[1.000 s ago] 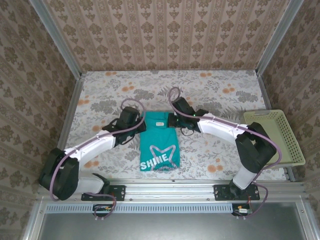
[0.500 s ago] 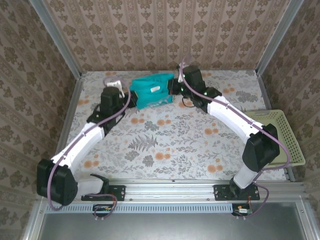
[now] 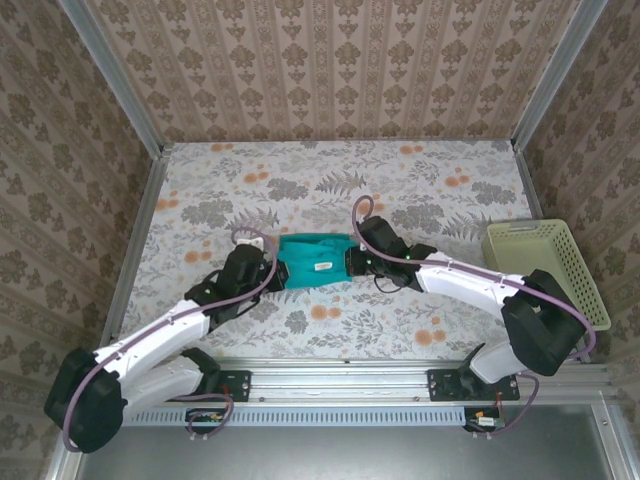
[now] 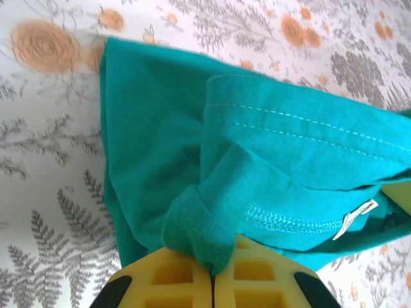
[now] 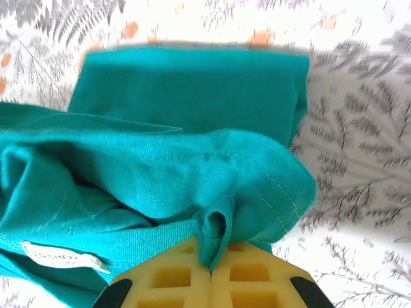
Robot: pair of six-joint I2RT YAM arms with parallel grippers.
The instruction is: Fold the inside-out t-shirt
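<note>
Holding the shirt at both ends, low over the near-middle of the table, between the two arms. It shows as a short crosswise band, plain teal side up, with the white label on top. No print is visible.

Left gripper: pads together on a small pinch of hemmed edge, with cloth bulging out of the seam between them. Right gripper: likewise clamped on a rolled nub of edge. Both wrist views show a flatter layer on the table beyond the held one. Judgement: mid-fold, upper layer being laid over the lower.

Risks:
- Each grip holds only a small nub. A sideways tug between the arms could pull it free and drop one end, skewing the fold.
- The held layer is wrinkled and slack near the label. Setting it down like this would trap creases.
- If the grippers let go unevenly, or lift off while cloth clings to the pads, the top layer could drag back open.
- If the pinch includes the lower layer, retreating would shift the whole stack. I cannot tell whether it does.

Basket sits well apart on the right and poses no hazard.
</note>
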